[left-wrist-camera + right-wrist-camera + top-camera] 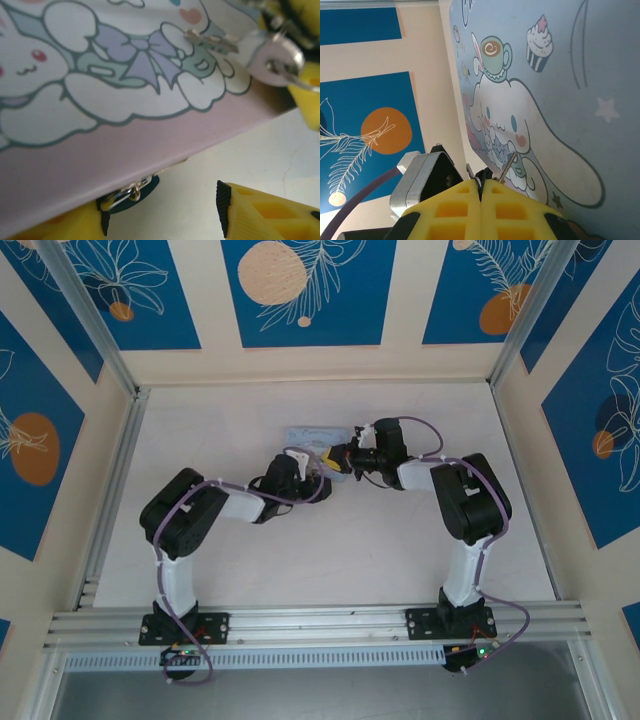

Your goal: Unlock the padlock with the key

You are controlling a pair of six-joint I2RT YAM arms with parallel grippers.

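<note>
The padlock point(145, 186) has a teal body and a metal shackle. It lies half hidden under the tin's edge, against my left gripper's left finger point(82, 222). My left gripper point(162, 210) stands open, with bare table between its fingers. My right gripper point(481, 187) is shut on the key point(507, 167), whose thin blade pokes out over the tin. In the left wrist view the key point(212, 42) hovers over the lid, its round head at the right gripper's yellow fingers point(306, 97). From above, the left gripper point(318, 468) and right gripper point(345, 457) meet over the front of the tin.
The pale blue tin point(310, 432), with a cartoon picture and a pink edge point(125, 150), lies at the table's middle back. Blue-and-cream patterned walls point(300, 290) enclose the table. An aluminium rail point(320, 625) runs along the near edge by the arm bases.
</note>
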